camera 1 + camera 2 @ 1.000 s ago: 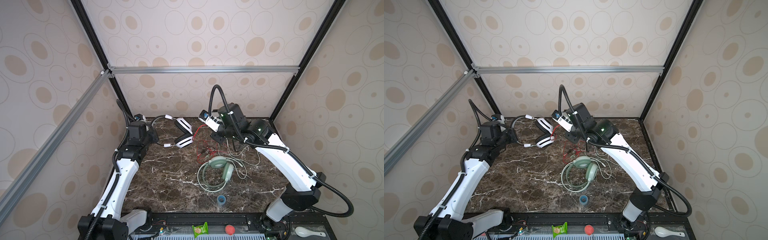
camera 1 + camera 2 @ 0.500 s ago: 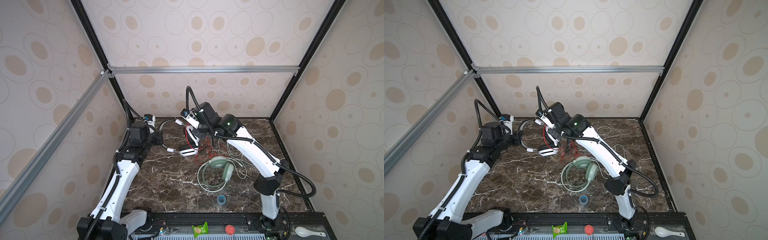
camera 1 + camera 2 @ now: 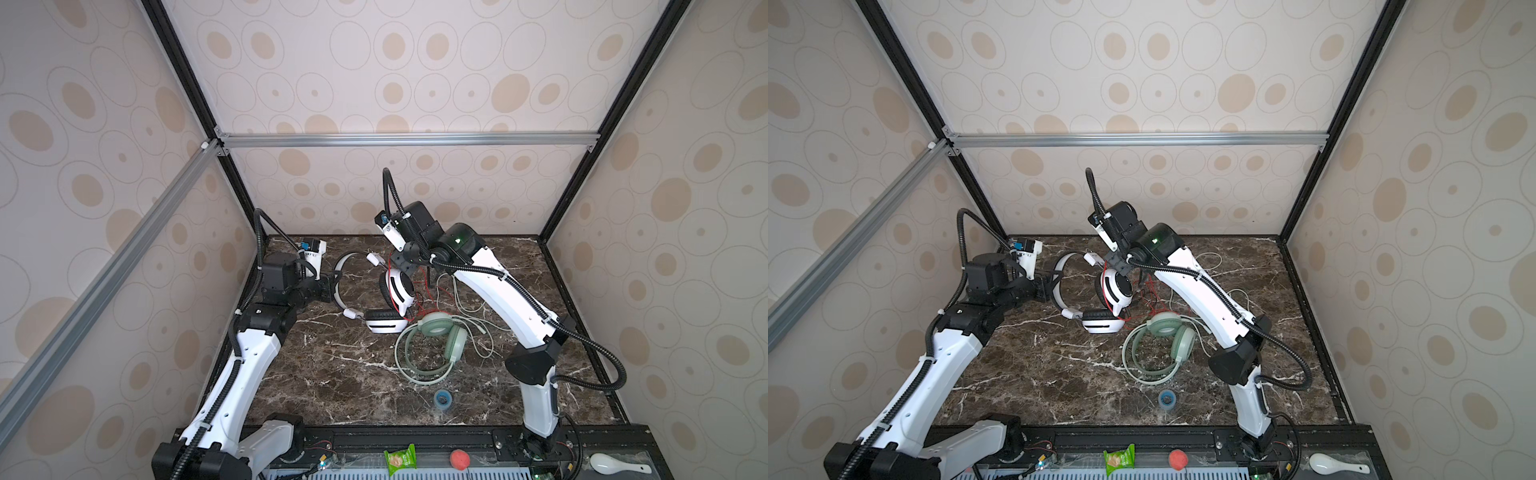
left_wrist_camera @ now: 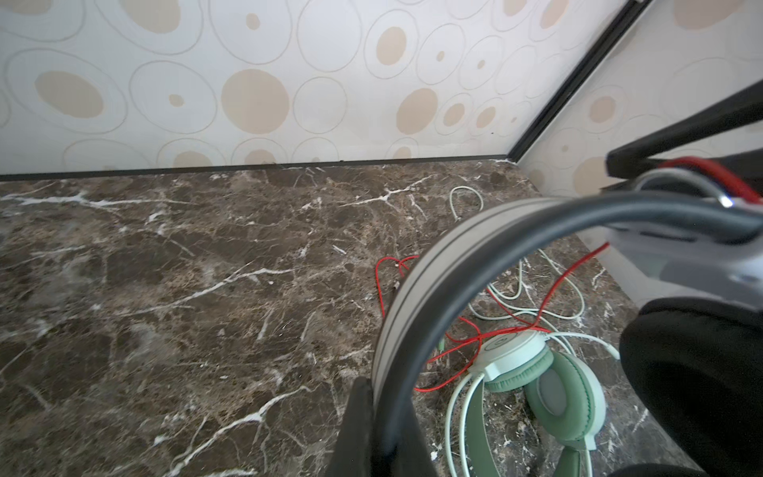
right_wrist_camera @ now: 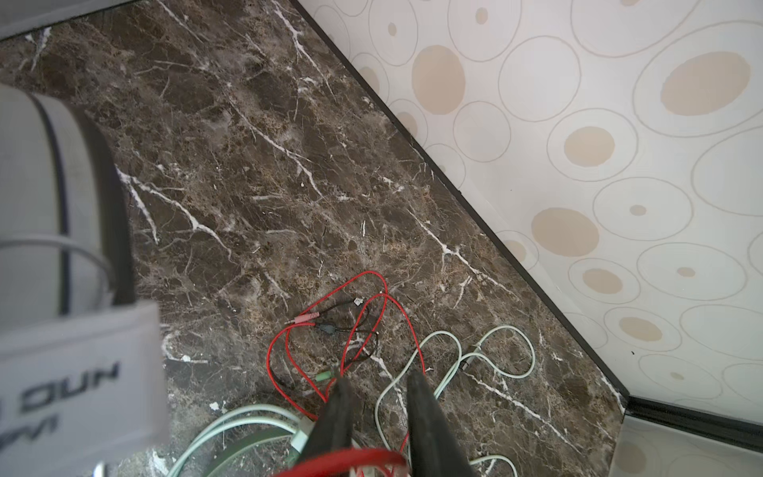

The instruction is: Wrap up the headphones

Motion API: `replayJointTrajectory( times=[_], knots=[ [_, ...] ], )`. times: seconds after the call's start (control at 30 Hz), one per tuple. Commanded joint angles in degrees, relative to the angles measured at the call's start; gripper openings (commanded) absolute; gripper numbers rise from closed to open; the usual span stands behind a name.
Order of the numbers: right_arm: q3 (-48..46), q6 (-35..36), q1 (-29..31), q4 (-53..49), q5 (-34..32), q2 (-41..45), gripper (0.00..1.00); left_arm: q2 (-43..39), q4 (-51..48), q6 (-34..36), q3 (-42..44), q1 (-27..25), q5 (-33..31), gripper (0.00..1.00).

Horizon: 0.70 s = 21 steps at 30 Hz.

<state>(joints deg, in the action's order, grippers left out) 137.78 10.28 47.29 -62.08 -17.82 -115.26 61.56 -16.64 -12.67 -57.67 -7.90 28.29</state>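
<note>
- 2 pairs of headphones are here, 1 on the marble table [image 3: 332, 374] and 1 held above it. The mint green headphones [image 3: 436, 328] lie flat, and I place everything else from them.
- The white-and-black headphones [image 3: 400, 291] hang in the air from the left gripper, on the mint pair's back-wall side toward the left arm. Both cups are raised off the marble.
- The left gripper [image 3: 332, 286] is closed tight on the white headband [image 4: 400, 297], well apart from the mint pair.
- The right gripper [image 5: 379, 382] hovers behind the mint pair with its jaws a little apart. The red cable [image 5: 351, 456] crosses them near their root, draped rather than pinched as far as I can judge.
- There are 2 cables. The red one and the pale green cable [image 5: 533, 355] sprawl loose and crossed behind the mint pair, neither wound yet.
- Handling, by my reading: both pairs are light, with headbands springy and stiff enough to carry, and padded cups. The cables are thin, limp and quick to snag on each other.
- Where to hold: grip the band, pinch the cable close to its cup, and feed it round toward the plug.
- 1 small blue ring [image 3: 442, 399] lies in front of the mint pair.
</note>
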Motion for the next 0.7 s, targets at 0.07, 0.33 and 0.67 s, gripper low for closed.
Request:
replayJointTrajectory(
  times=[0.07, 0.33, 0.67],
  knots=[
    [-1.48, -1.72, 0.00, 0.82, 1.21, 2.83, 0.36, -3.69, 9.48, -5.81, 2.22, -0.26, 7.62, 0.00],
    [-5.25, -4.38, -2.11, 2.65, 4.80, 6.11, 0.53, -6.68, 13.15, -9.83, 5.72, -0.27, 10.13, 0.00],
    [-15.82, -4.67, -3.38, 9.70, 12.23, 12.29, 0.71, -9.21, 24.47, -19.84, 8.58, -0.27, 15.38, 0.00]
  ],
)
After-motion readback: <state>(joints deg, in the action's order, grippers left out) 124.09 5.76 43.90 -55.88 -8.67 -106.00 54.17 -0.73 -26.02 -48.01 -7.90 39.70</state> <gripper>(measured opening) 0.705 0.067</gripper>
